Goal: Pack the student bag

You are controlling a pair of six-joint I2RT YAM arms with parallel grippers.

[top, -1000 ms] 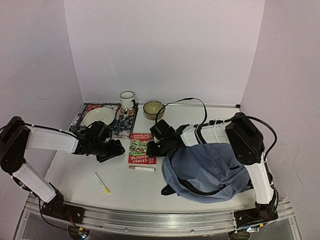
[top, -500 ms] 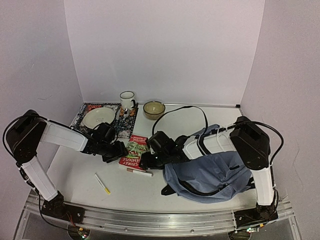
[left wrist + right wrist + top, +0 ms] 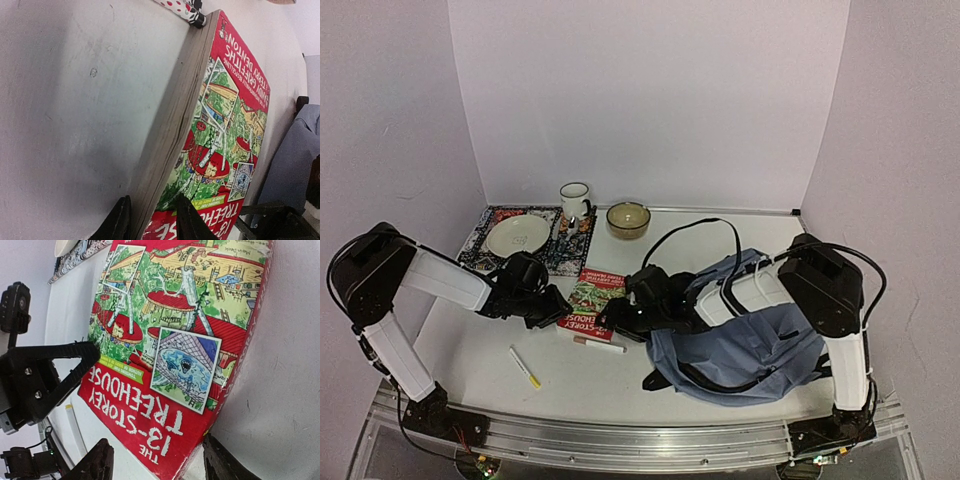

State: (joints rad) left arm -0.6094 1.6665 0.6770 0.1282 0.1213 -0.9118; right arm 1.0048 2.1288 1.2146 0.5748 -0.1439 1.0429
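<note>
The worktop [image 3: 470, 350] carries everything. The student bag [image 3: 750, 345] lies slumped at its near right corner. Part of its grey-blue fabric lies beneath the right arm. A second ago it lay the same, with its far part hidden by the arm.

A patterned placemat [image 3: 480, 245] sits at the far left corner.

The book [image 3: 592, 303] lies near the middle of the worktop, just left of the bag, and both arms have converged on it. The left fingers [image 3: 120, 222] are clamped across its page edge, one against the underside and one on the red cover, a hold suited to lifting it off the surface. A second ago they stood wider and short of the book. The book has also skewed since then, its near end swung left. The right fingers [image 3: 97, 462] stand well apart astride the near spine corner, gripping nothing, seemingly steadying the book.

The plate [image 3: 517, 236] rests on the placemat. The bowl [image 3: 627, 219] and the mug [image 3: 574, 201] stand by the far edge. A white marker [image 3: 600, 345] lies just nearer than the book, and a yellow-tipped pen [image 3: 525, 367] lies toward the near edge.
</note>
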